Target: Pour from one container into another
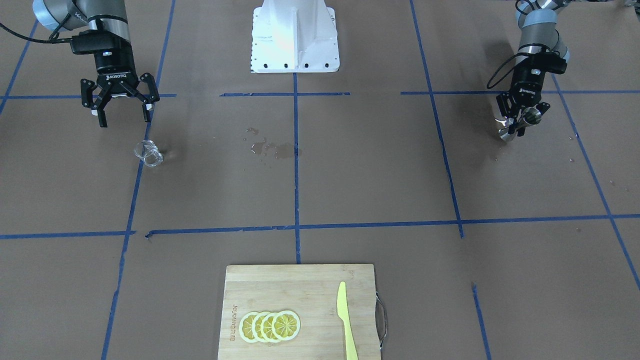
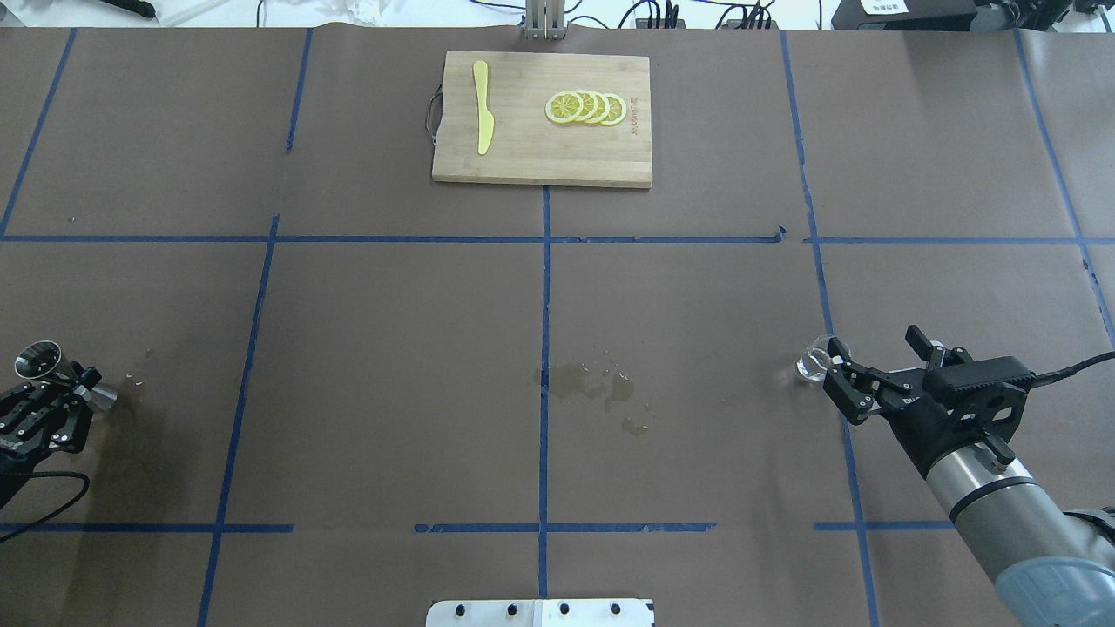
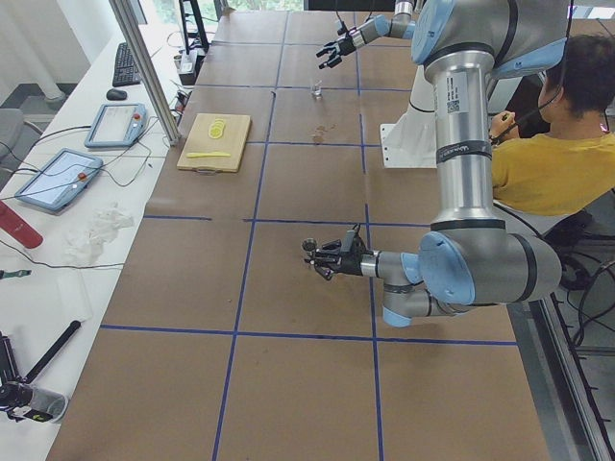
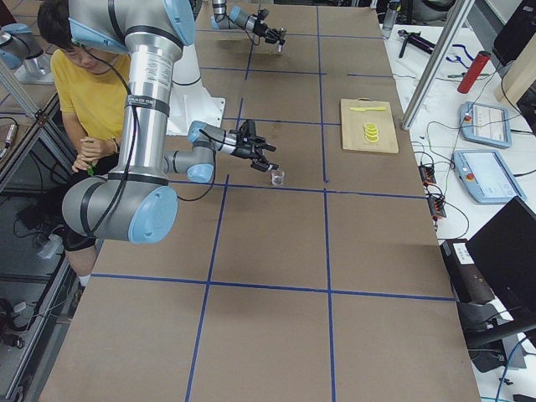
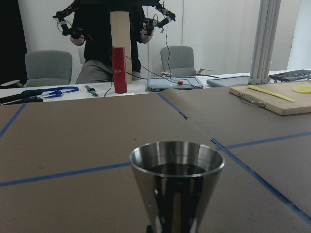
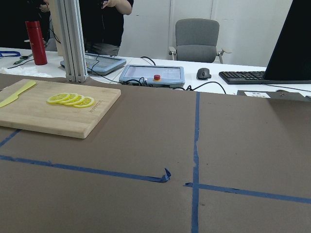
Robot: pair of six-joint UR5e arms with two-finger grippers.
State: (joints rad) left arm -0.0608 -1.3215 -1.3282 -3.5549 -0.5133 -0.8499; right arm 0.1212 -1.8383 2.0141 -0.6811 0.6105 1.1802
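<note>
On the brown paper-covered worktop (image 2: 392, 348) with blue tape lines, near its left edge, the left gripper (image 2: 78, 389) is clamped around the narrow waist of the small silver hourglass-shaped steel jigger (image 5: 177, 189). The jigger stands upright between the fingers with its wide mouth up. Whether its foot touches the worktop cannot be told.

Near the middle of the worktop lies a patch of spilled liquid (image 2: 592, 387). At the middle of the far edge sits a pale wooden cutting board (image 2: 540, 152), with a yellow plastic knife (image 2: 482, 117) on its left part and a row of overlapping lemon slices (image 2: 585, 107) on its right.

Toward the right edge, the small clear glass cup (image 2: 814, 364) stands upright on the worktop on a blue tape line. The right gripper (image 2: 871, 341) hangs just beside it with its fingers spread wide, holding nothing and not touching the cup.
</note>
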